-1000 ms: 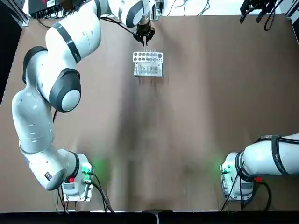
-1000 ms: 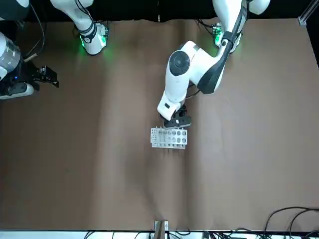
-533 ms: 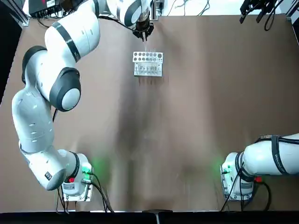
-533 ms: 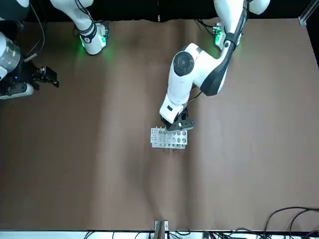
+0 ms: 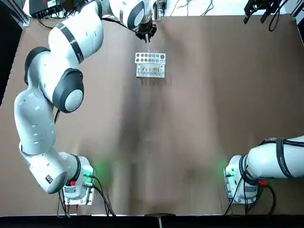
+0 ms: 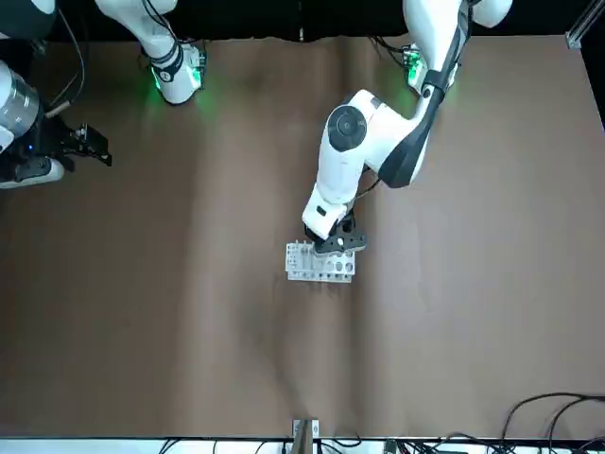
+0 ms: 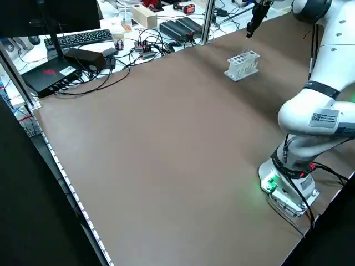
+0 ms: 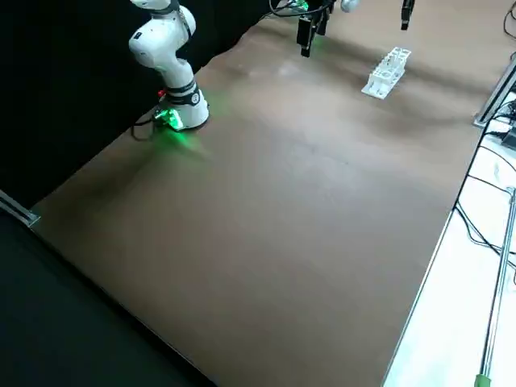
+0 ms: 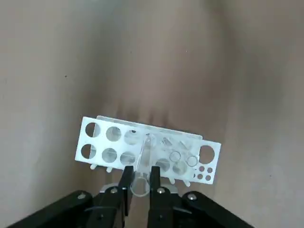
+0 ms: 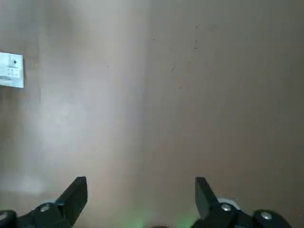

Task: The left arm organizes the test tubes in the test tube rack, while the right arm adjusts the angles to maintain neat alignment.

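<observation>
Clear glass test tube (image 9: 144, 159), pinched in left black two-finger end effector (image 9: 141, 176), over rack's far side.
White two-row rack (image 9: 114, 145), upright on brown counter (image 9: 47, 47), holes facing up, presumably for insertion; right end effector (image 10: 141, 202) open, apart, to the right.

Inspected the counter (image 5: 190, 118): finished in plain brown, marked with a few dark specks, streaked with soft shadows. Carries a white test tube rack (image 5: 150, 72), upright, nearer the edge opposite the robot. Also bears, near the robot's own edge, the left base (image 5: 80, 190) and right base (image 5: 236, 183), both green-lit, with black cables (image 5: 105, 202) alongside.
</observation>
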